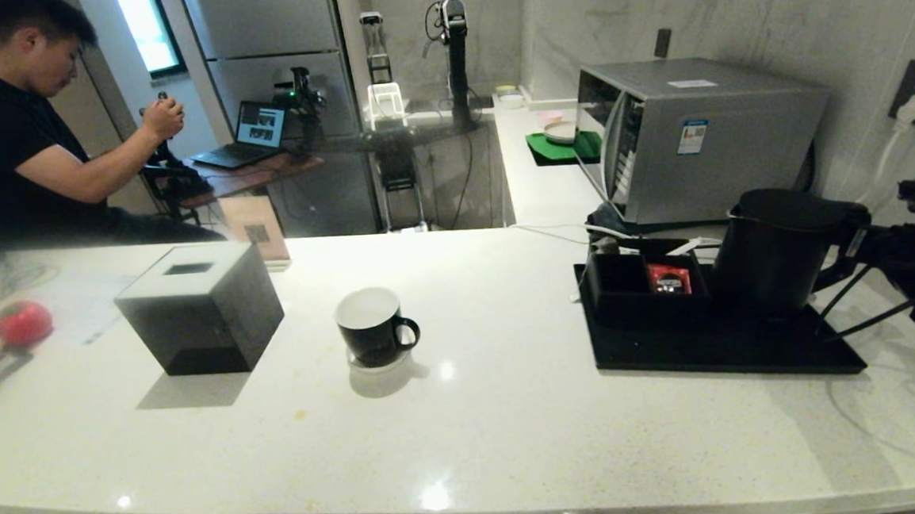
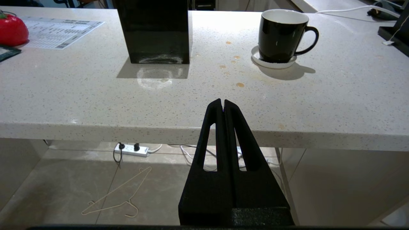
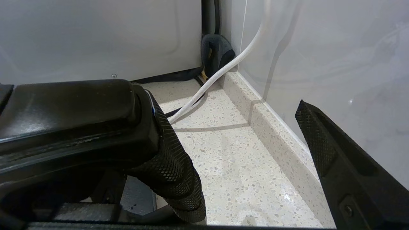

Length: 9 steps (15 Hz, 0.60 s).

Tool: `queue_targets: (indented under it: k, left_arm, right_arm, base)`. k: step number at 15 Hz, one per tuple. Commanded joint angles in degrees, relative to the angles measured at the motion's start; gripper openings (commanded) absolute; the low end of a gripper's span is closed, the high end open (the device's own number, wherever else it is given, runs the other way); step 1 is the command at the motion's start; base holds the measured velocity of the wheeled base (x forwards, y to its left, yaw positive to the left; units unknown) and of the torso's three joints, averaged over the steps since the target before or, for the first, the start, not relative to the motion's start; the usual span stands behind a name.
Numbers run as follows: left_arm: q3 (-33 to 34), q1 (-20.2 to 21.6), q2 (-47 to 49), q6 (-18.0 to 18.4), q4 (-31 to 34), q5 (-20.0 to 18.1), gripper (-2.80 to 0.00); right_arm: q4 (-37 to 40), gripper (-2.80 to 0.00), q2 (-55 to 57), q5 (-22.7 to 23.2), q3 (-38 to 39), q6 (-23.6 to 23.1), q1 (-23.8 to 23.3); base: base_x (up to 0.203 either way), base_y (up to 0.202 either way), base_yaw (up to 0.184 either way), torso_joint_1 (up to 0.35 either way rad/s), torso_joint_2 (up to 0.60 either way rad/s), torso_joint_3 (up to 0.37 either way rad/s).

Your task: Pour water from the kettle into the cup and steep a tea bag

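Note:
The matte black kettle (image 1: 779,249) stands on a black tray (image 1: 709,349) at the right of the white counter. My right gripper (image 3: 225,103) is open behind the kettle's handle (image 3: 64,108). The handle lies against the outer side of one fingertip (image 3: 169,159), and only counter, cables and wall show between the fingers. The black cup (image 1: 371,330) with its white inside sits on a small saucer (image 2: 274,64) mid-counter, handle to the right. My left gripper (image 2: 222,102) is shut and empty, parked below and in front of the counter edge. The water is out of view.
A black cube box (image 1: 198,308) stands left of the cup. A holder with a red packet (image 1: 669,278) shares the tray. A microwave (image 1: 704,134) is behind the kettle. The wall (image 3: 335,57) and a white cable (image 3: 220,73) are close by my right fingers. A person (image 1: 13,141) sits far left.

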Motion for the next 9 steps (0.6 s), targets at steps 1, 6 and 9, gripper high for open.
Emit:
queue_targets:
  k: [1,6,9]
  left_arm:
    - [0.00,0.00,0.01,0.00,-0.04,-0.11,-2.80]
    - [0.00,0.00,0.01,0.00,-0.04,-0.05,-2.80]
    - [0.00,0.00,0.01,0.00,-0.04,-0.02,-2.80]
  right_arm:
    - [-0.42,0.00,-0.45,-0.02,-0.05,0.03,0.07]
    - [-0.60,-2.80,-0.79,-0.02,0.55,-0.06,0.07]
    - [-0.65,-2.80,-0.91,-0.02,0.89,-0.06,0.07]
  base:
    - [0.000,0.000,0.000,0.000,0.00,0.000]
    - [0.000,0.000,0.000,0.000,0.00,0.000]
    - [0.000,0.000,0.000,0.000,0.00,0.000]
